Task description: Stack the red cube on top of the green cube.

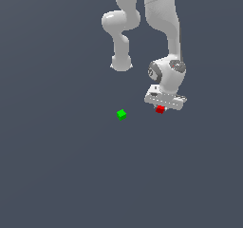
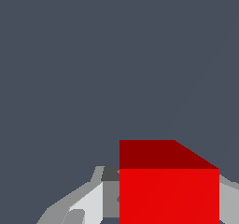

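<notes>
The red cube (image 1: 160,109) sits right under the white gripper (image 1: 162,107), between its fingers. In the wrist view the red cube (image 2: 169,190) fills the space inside the gripper (image 2: 168,204), with a grey finger (image 2: 110,197) flush against one side and the other finger against the opposite side. The gripper is shut on it. The green cube (image 1: 121,114) stands alone on the grey floor, apart from the gripper toward the exterior view's left. It does not show in the wrist view.
The arm's white links (image 1: 163,27) rise behind the gripper, and its base stands behind the green cube. The dark grey floor (image 1: 71,165) extends all around.
</notes>
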Robot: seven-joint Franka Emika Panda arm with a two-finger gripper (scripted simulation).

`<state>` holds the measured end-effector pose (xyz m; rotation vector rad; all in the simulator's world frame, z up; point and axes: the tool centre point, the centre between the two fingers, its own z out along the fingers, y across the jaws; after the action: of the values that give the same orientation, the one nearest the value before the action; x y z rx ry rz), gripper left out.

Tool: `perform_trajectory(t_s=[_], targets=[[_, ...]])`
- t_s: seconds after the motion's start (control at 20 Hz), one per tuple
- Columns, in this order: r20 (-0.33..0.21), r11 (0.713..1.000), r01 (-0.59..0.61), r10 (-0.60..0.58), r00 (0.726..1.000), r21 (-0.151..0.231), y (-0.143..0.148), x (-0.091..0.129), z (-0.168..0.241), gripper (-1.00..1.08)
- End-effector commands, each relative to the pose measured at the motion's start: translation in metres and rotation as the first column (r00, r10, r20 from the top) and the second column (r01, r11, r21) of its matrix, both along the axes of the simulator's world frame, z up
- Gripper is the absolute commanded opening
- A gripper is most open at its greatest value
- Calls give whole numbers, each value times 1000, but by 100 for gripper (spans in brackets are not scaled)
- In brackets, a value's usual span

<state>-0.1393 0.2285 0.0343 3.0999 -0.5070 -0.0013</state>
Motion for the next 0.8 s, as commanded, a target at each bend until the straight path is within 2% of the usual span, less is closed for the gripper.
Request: perform_trajectory(t_s=[0.0, 0.45, 0.75], targets=[[1, 1000, 0, 0, 1000, 1, 0, 0, 11, -100], [1, 1000, 0, 0, 1000, 1, 0, 0, 65, -100], [1, 1000, 0, 0, 1000, 0, 0, 0, 84, -100]])
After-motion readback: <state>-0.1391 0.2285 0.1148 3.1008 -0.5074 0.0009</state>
